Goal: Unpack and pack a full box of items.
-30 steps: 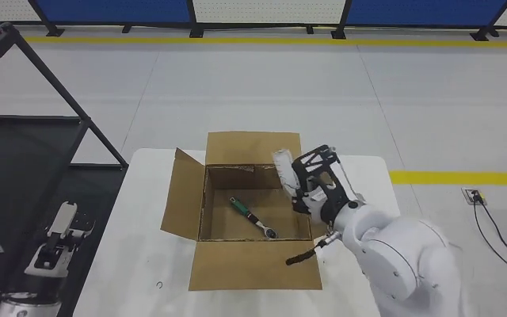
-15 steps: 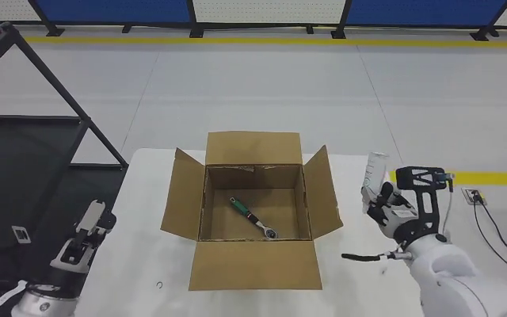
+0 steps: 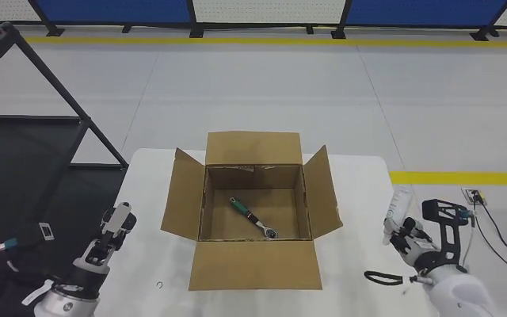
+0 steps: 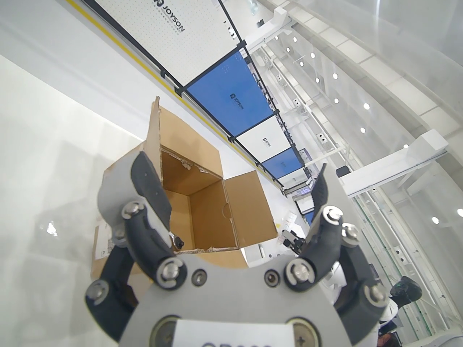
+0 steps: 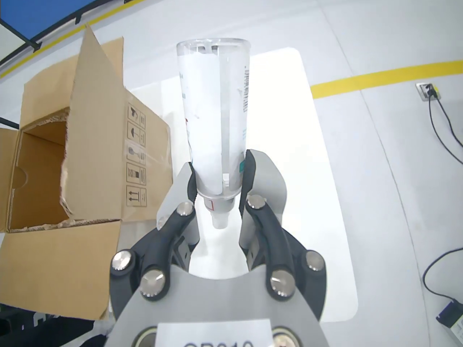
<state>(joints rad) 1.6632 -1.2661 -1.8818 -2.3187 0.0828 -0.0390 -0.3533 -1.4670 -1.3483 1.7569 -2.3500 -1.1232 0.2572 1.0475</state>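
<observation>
Clear bottle (image 5: 213, 117) is pinched at the neck by the right gripper (image 5: 219, 178), out at 4 o'clock from the box (image 3: 253, 150). It's best lowered gently and released only once rested, away from the flap (image 3: 321, 190). The left gripper (image 4: 233, 175) is spread wide at 8 o'clock.

Robotics test hall, industrial in look: pale grey floor (image 3: 238, 87) marked w/ yellow lines (image 3: 238, 40), blue & white partition panels (image 3: 103, 9) on black frames fencing off the bay. Overhead, a high ceiling (image 4: 398, 37) w/ rows of spotlights (image 4: 366, 106) & white beams (image 4: 383, 166). A floor socket (image 3: 473, 195) w/ cable sits near the white work table (image 3: 150, 190), which bears a cardboard box (image 3: 253, 269).
</observation>
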